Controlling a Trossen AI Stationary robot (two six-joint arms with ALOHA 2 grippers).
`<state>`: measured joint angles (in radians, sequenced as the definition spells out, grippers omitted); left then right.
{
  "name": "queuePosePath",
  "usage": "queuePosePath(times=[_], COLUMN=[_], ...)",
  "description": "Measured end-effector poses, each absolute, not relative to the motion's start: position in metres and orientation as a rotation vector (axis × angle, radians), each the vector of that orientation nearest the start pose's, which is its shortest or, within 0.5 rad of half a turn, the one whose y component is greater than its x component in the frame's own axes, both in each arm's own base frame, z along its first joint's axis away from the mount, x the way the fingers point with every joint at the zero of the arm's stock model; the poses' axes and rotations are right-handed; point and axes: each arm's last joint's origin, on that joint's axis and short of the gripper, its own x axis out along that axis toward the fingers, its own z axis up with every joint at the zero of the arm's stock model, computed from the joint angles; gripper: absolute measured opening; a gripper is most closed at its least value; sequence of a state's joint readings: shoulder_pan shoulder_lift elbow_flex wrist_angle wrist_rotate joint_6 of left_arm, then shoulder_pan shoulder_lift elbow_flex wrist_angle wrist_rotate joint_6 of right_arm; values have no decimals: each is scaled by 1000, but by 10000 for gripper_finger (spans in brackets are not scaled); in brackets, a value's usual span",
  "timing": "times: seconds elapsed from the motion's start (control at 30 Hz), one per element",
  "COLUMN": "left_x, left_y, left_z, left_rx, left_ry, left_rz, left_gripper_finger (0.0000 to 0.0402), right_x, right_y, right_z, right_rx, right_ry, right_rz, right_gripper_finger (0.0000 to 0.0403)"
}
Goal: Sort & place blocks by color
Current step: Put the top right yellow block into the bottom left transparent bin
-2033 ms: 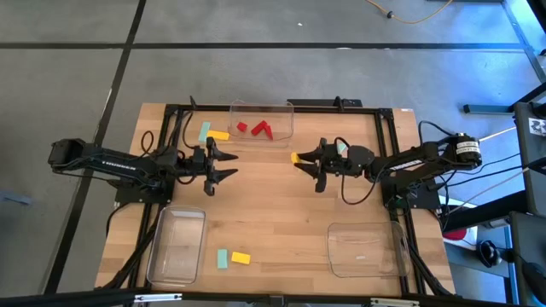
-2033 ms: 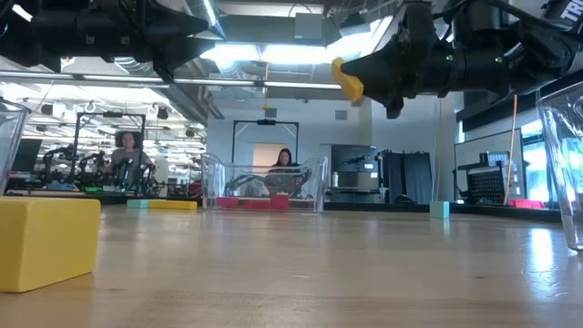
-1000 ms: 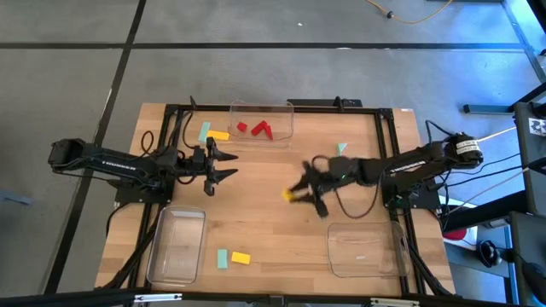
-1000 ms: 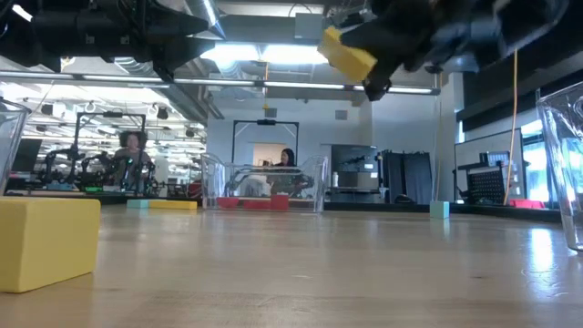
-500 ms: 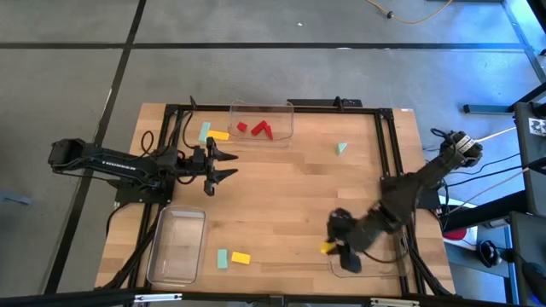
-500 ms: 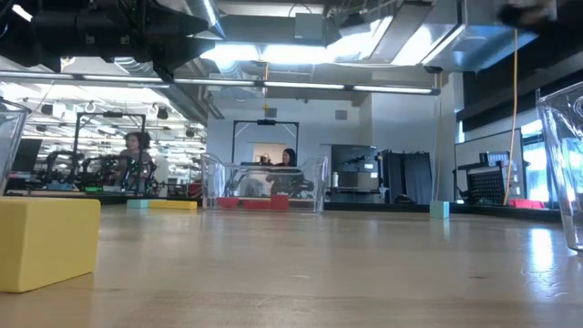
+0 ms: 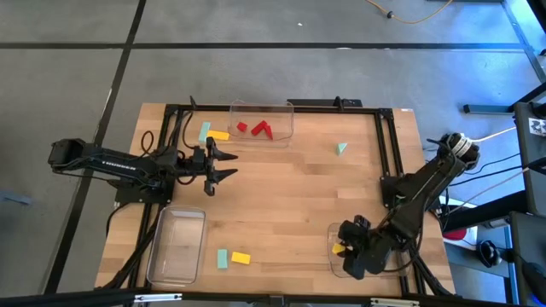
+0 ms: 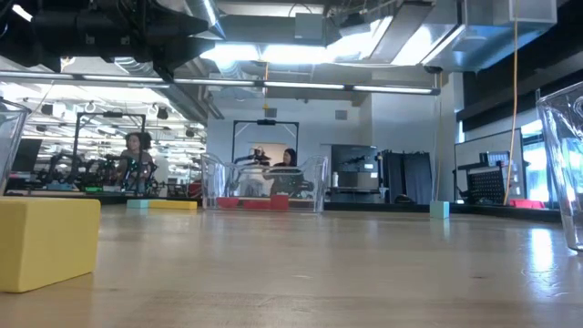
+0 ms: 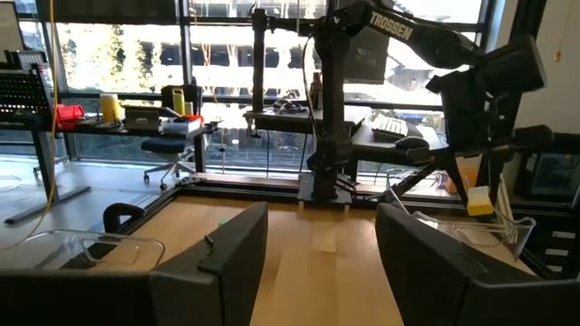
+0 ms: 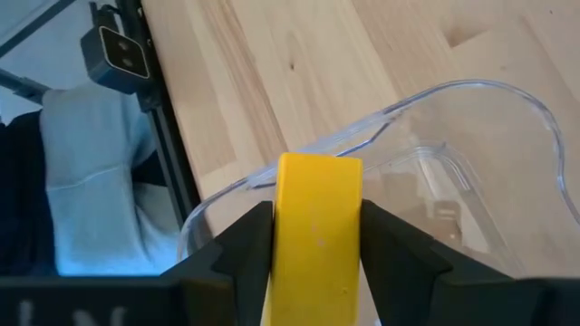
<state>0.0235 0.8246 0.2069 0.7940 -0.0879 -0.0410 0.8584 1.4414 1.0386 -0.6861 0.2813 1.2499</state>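
Observation:
My right gripper (image 7: 343, 249) is over the left end of the near right clear tray (image 7: 375, 232), shut on a yellow block (image 10: 317, 226). My left gripper (image 7: 232, 166) hovers open over the table's left half and holds nothing. Red blocks (image 7: 256, 130) lie in the far tray (image 7: 286, 119). A teal bar (image 7: 205, 131) and a yellow bar (image 7: 219, 135) lie flat beside that tray. A teal triangular block sits alone on the far right. A teal block (image 7: 222, 258) and a yellow block (image 7: 241, 257) rest near the near edge. My right gripper pinches the yellow block between its two fingers (image 10: 245, 249), on two opposite faces. The block's free end (image 10: 319, 172) sticks out past the fingertips. The fingers slant down toward the table's left. The block is lifted clear, over the tray's rim (image 10: 362, 136).
A third clear tray (image 7: 177, 247) stands at the near left. In the low view the yellow block (image 8: 47, 241) sits close at left and the right tray's wall (image 8: 565, 164) at right. Black frame rails (image 7: 388, 145) run along the far and right edges.
My right gripper has swung from the table's middle toward the near right, carrying the yellow block down to the near right tray's left end, and has dropped out of the low view. It stayed shut on the block.

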Motion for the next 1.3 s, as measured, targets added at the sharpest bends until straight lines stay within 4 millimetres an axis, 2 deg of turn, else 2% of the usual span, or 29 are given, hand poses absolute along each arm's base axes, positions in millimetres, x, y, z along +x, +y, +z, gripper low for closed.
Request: queuePosePath(times=[0.3, 0.97, 1.3], left_x=[170, 170, 170], left_y=[7, 7, 7], left_z=[221, 221, 221], left_rx=[-47, -47, -47], left_ry=[-179, -178, -179], left_rz=[108, 108, 108], left_gripper_finger=[198, 198, 198], right_x=[190, 193, 190], right_y=[206, 209, 207], right_z=[237, 238, 236], right_rx=[441, 468, 534], right_ry=[1060, 1028, 1078], right_rz=[-77, -57, -124], right_gripper_finger=[157, 158, 158])
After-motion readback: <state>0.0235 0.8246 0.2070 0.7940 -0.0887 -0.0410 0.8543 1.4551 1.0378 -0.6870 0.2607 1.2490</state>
